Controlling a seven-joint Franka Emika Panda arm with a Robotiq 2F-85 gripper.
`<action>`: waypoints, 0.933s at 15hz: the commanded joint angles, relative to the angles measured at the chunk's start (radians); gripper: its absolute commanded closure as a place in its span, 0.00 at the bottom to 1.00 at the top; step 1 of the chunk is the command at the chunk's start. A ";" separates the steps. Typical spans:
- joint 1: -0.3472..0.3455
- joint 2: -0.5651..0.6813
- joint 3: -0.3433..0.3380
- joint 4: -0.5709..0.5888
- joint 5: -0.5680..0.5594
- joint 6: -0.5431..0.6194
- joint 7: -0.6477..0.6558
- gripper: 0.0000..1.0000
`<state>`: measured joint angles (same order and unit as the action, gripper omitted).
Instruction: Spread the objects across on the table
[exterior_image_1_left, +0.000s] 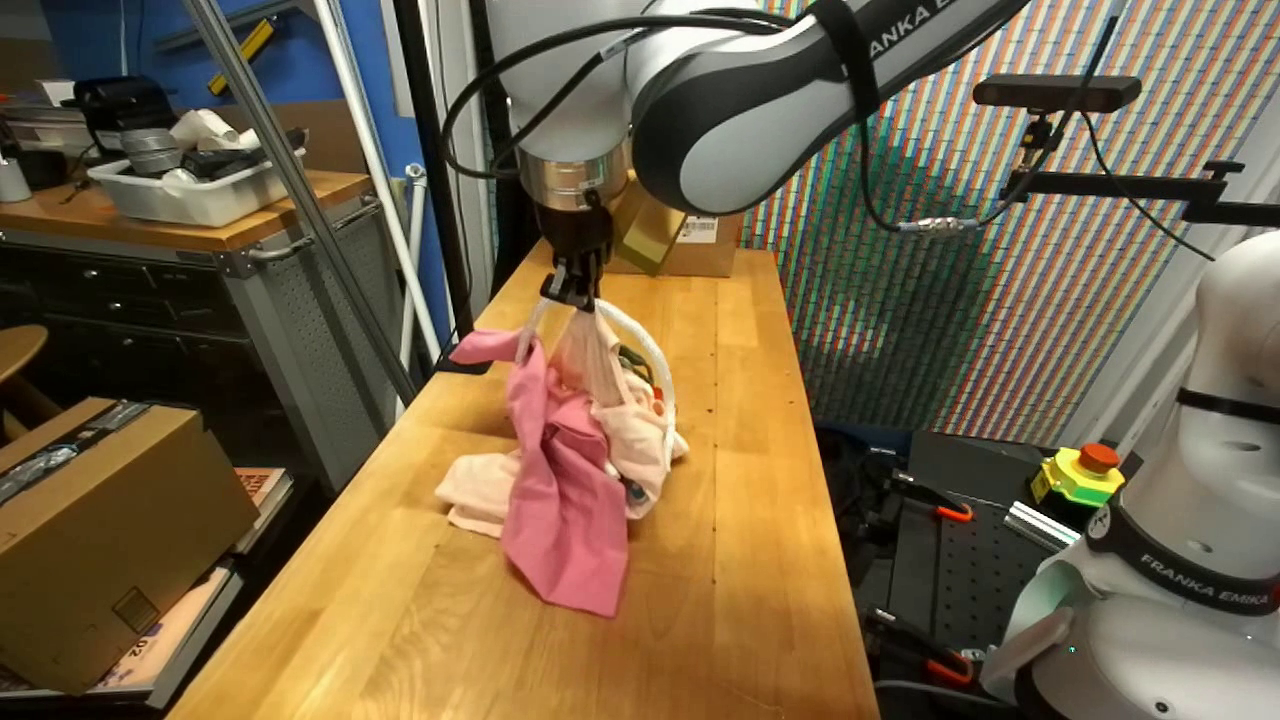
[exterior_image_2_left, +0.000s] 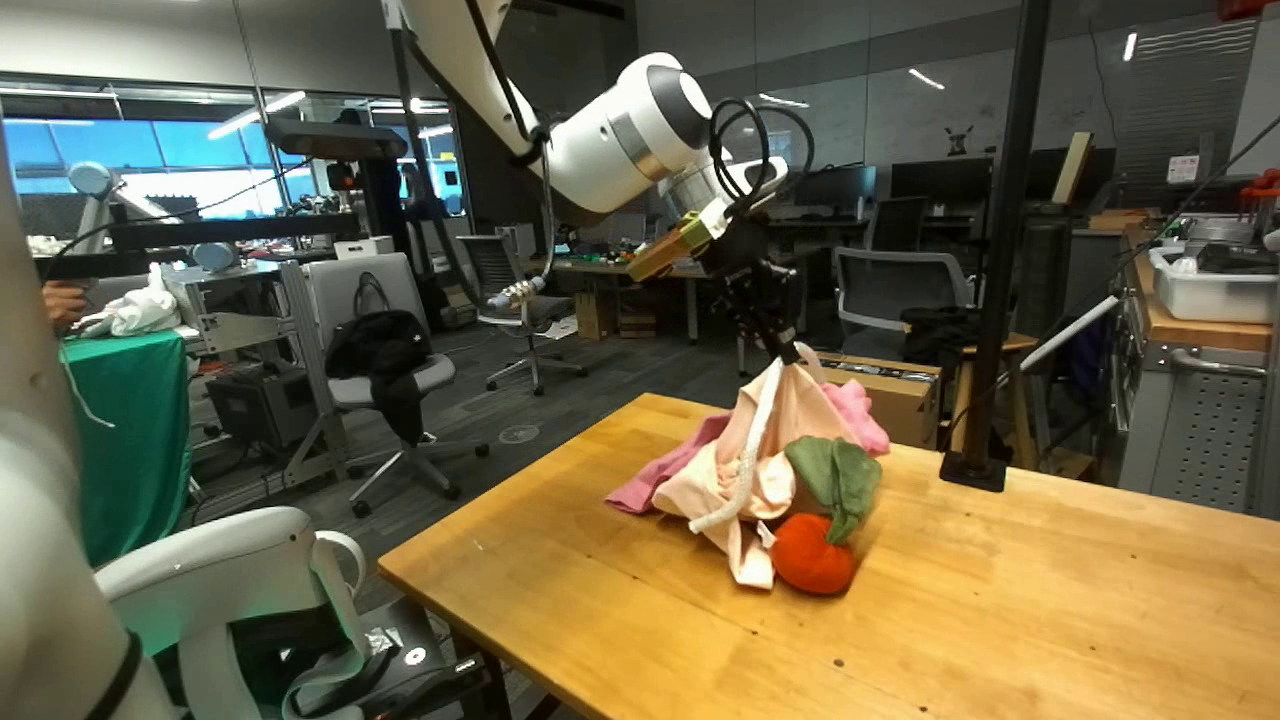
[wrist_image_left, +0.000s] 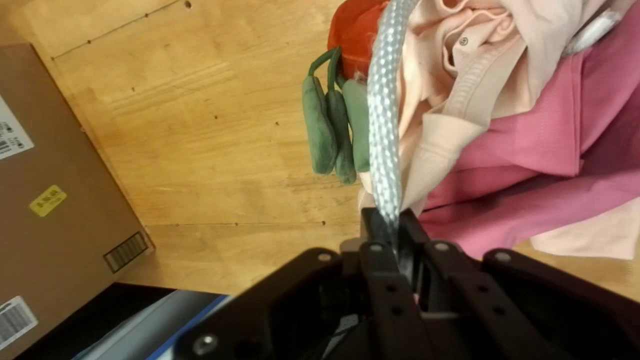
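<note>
My gripper is shut on the white cord, which loops down from the fingertips in both exterior views. A fold of the pale peach cloth rises in a peak to the same fingertips and seems pinched along with it. The rest of that cloth lies bunched on the wooden table. The pink cloth drapes over the pile and spreads toward the near side. Beside the heap rest a red item and green pieces. A small white item shows among the folds, partly covered.
A brown cardboard box stands at the table's far end in an exterior view. A black post rises from a base at the table's edge. Another white arm is beyond the long side, and a cluttered workbench is opposite.
</note>
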<state>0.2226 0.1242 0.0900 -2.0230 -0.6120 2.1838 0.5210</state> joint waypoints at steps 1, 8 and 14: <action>0.001 -0.063 0.006 0.002 -0.101 -0.043 0.095 0.94; -0.004 -0.148 0.050 0.049 -0.122 -0.136 0.144 0.94; 0.003 -0.175 0.123 0.228 -0.053 -0.315 0.114 0.94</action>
<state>0.2232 -0.0435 0.1850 -1.8974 -0.6966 1.9584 0.6472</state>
